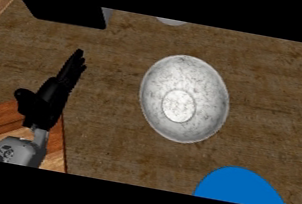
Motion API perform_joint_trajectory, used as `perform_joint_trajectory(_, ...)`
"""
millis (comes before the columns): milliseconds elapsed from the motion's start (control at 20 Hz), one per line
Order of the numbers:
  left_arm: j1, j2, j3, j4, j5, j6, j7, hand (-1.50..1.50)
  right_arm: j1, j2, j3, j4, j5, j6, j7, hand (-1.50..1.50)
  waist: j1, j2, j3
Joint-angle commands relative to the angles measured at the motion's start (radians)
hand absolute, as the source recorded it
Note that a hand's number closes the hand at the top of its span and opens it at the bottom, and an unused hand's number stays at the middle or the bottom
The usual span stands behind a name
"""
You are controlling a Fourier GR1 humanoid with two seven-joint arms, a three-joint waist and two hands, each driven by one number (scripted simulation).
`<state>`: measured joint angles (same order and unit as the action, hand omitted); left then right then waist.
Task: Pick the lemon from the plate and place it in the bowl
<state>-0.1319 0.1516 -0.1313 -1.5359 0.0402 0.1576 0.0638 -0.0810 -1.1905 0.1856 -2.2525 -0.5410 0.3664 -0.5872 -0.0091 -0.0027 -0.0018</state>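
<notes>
Bowl: centre, nothing in it.
Plate: near right, no lemon visible.
Left hand: resting, fingers straight, together, holding nothing.
Progress: nothing done yet.

Speckled grey bowl, blue plate, seemingly brown-mottled counter.

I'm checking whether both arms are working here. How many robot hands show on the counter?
1: the left hand, open with straight fingers, at the view's left, beside the grey bowl. The right hand is not in view.

One head view looks steeply down (from close above) at the counter.
</notes>
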Motion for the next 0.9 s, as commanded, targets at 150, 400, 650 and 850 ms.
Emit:
perform_joint_trajectory(150,-0.03,0.003,0.012,-0.006,0.02,-0.049,0.034,0.0,-0.279,0.1,0.071,0.051,-0.084,-0.043,0.301,1.5,0.037,0.007,0.0)
perform_joint_trajectory(400,-0.077,-0.021,0.011,0.034,-0.014,-0.016,0.018,0.0,-0.402,0.203,0.129,0.161,0.177,-0.106,0.329,1.5,0.041,0.009,0.0)
perform_joint_trajectory(650,-0.082,0.002,0.019,0.017,-0.005,-0.044,0.039,0.0,-0.537,0.373,0.282,0.338,0.464,-0.171,0.342,1.5,0.06,0.012,0.0)
perform_joint_trajectory(850,-0.086,-0.026,0.014,0.064,-0.012,-0.04,0.019,0.0,-0.642,0.58,0.387,0.525,0.593,-0.204,0.373,1.5,0.047,0.011,0.0)
